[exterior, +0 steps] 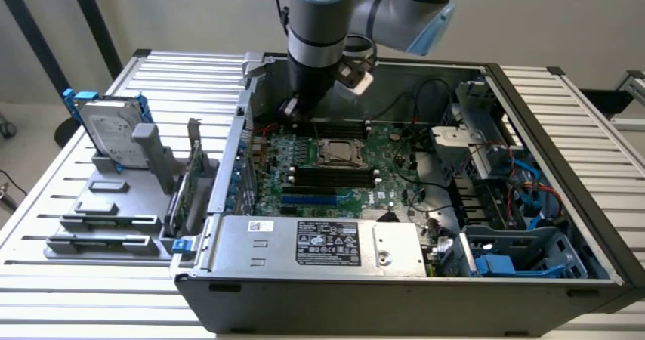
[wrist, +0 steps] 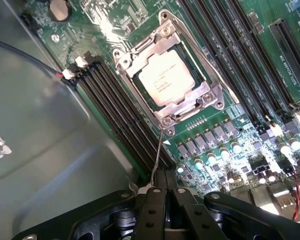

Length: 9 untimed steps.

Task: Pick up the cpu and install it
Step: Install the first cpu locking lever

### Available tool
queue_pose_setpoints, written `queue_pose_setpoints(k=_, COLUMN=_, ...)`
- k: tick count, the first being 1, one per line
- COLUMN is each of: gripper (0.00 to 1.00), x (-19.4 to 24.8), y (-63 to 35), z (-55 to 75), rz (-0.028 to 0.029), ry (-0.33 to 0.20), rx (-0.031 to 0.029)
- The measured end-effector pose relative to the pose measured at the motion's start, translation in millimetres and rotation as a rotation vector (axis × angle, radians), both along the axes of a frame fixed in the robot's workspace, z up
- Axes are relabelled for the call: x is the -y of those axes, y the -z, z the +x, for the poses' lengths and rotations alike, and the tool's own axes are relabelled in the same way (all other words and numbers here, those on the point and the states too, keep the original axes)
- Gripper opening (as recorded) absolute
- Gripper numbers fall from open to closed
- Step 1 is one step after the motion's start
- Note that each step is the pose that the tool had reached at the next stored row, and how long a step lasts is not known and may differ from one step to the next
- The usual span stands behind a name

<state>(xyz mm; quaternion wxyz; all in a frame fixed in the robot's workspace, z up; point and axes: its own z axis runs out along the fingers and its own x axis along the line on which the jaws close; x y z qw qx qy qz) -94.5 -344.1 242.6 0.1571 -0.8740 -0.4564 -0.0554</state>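
Hovering over the motherboard (wrist: pixel 225 137) inside the open PC case (exterior: pixel 403 302) — gripper (wrist: pixel 165 182) jaws pressed together, nothing held. The cpu (wrist: pixel 166 84) sits flat in the socket frame (wrist: pixel 206 96), silver top up, the metal frame lying over its edges — ahead of the jaws and well apart from them. Black memory slots (wrist: pixel 115 107) run alongside the socket. A thin pale wire (wrist: pixel 157 160) runs from the frame's near corner toward the jaw tips.
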Motion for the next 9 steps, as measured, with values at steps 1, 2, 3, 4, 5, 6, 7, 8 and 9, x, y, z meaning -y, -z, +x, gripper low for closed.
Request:
queue_pose_setpoints(k=1, gripper=0.11, x=0.0, y=-0.3, z=0.0, rz=-0.0017, ry=0.003, rx=0.0068)
queue_pose_setpoints(k=2, gripper=0.11, x=0.0, y=-0.5, z=0.0, rz=-0.0038, ry=0.006, rx=0.0137)
queue_pose_setpoints(k=3, gripper=0.11, x=0.0, y=-0.7, z=0.0, rz=-0.0062, ry=0.009, rx=0.0206)
queue_pose_setpoints(k=4, gripper=0.11, x=0.0, y=-0.8, z=0.0, rz=-0.0089, ry=0.012, rx=0.0279)
queue_pose_setpoints(k=5, gripper=0.11, x=0.0, y=-1.0, z=0.0, rz=-0.0119, ry=0.016, rx=0.0355)
queue_pose_setpoints(k=6, gripper=0.11, x=0.0, y=-1.1, z=0.0, rz=-0.0146, ry=0.019, rx=0.0428)
queue_pose_setpoints(k=7, gripper=0.11, x=0.0, y=-1.3, z=0.0, rz=-0.0168, ry=0.024, rx=0.0506)
queue_pose_setpoints(k=8, gripper=0.11, x=-0.1, y=-1.4, z=0.0, rz=-0.0183, ry=0.028, rx=0.0592)
queue_pose_setpoints(k=9, gripper=0.11, x=-0.2, y=-1.6, z=0.0, rz=-0.0194, ry=0.032, rx=0.0682)
